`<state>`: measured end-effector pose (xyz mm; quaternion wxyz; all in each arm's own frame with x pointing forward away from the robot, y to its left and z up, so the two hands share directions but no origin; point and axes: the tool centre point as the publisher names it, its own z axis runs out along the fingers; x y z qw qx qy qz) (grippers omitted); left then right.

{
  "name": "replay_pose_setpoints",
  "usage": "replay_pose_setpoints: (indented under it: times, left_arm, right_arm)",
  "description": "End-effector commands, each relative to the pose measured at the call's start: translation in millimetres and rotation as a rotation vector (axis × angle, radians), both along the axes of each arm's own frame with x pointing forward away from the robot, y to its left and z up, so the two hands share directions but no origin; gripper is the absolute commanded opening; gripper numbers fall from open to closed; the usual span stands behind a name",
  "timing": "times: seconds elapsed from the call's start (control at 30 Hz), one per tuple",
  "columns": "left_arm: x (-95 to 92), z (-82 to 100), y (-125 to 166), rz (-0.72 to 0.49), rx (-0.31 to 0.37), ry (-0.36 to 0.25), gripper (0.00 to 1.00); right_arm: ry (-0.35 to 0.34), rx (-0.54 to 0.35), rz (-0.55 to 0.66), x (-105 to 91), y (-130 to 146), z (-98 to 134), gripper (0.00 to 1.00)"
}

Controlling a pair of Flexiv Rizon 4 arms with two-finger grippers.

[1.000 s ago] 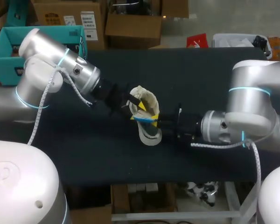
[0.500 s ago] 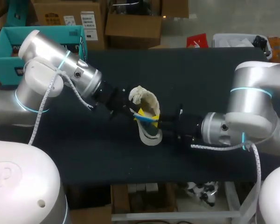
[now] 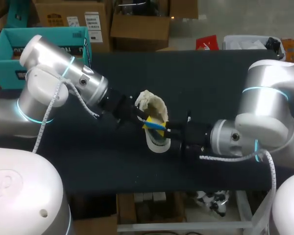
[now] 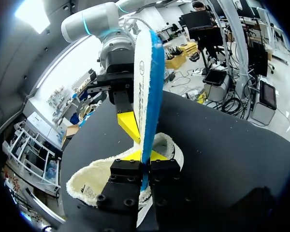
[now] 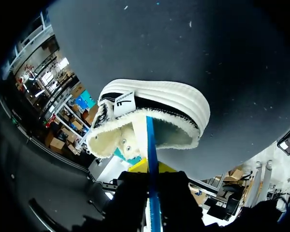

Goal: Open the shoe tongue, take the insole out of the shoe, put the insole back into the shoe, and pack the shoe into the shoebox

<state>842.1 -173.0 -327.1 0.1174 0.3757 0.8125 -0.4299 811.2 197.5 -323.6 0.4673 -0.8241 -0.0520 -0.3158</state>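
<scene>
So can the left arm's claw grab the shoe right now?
Probably not yet. The left claw is shut on the insole, which the right claw grips too, right at the shoe. It would have to let go first.

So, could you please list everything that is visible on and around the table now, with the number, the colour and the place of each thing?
table: one, black, under everything.
shoe: one, cream with a fleecy lining and a black stripe, on the table near its middle, between the two grippers.
insole: one, blue and white, held on edge above the shoe's opening.
teal box: one, open, at the table's far left corner; possibly the shoebox.
left gripper: one, black fingers with yellow tips, shut on the insole's near end, over the shoe.
right gripper: one, black fingers with yellow tips, shut on the insole from the opposite side.
</scene>
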Motion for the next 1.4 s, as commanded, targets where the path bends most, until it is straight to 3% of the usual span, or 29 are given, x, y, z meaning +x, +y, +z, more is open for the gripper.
replay_pose_setpoints:
  times: [0.03,0.5,0.9,0.93,1.03,1.17,1.27,1.4]
  left_arm:
    - [1.6,-6.0,-0.9,0.016,0.003,-0.008,0.0]
    - [36.4,-23.1,0.2,0.062,0.025,0.066,0.0]
    - [17.6,-6.9,-3.5,0.002,-0.02,0.04,0.0]
    - [16.3,-6.5,-4.8,-0.001,-0.019,0.039,0.05]
    - [14.5,-5.5,-6.9,-0.004,-0.011,0.034,0.41]
    - [11.8,-1.1,-5.5,0.013,-0.008,0.027,0.56]
    - [8.9,1.6,-2.8,0.03,-0.009,0.022,0.5]
    - [2.6,3.5,-0.8,0.049,-0.003,0.017,0.29]
  right_arm:
    - [0.011,-0.012,-0.003,7.0,5.1,-6.1,0.0]
    - [0.025,-0.059,-0.011,41.3,5.1,-28.6,0.0]
    - [-0.046,-0.148,-0.045,17.6,8.6,1.8,0.0]
    - [-0.056,-0.154,-0.042,16.9,8.4,2.2,0.0]
    - [-0.061,-0.183,-0.038,16.0,7.9,0.8,0.0]
    - [-0.075,-0.196,-0.027,15.8,5.2,-1.5,0.0]
    - [-0.093,-0.194,-0.015,15.9,1.3,-4.5,0.0]
    - [-0.115,-0.211,-0.004,17.7,-2.3,-10.0,0.0]
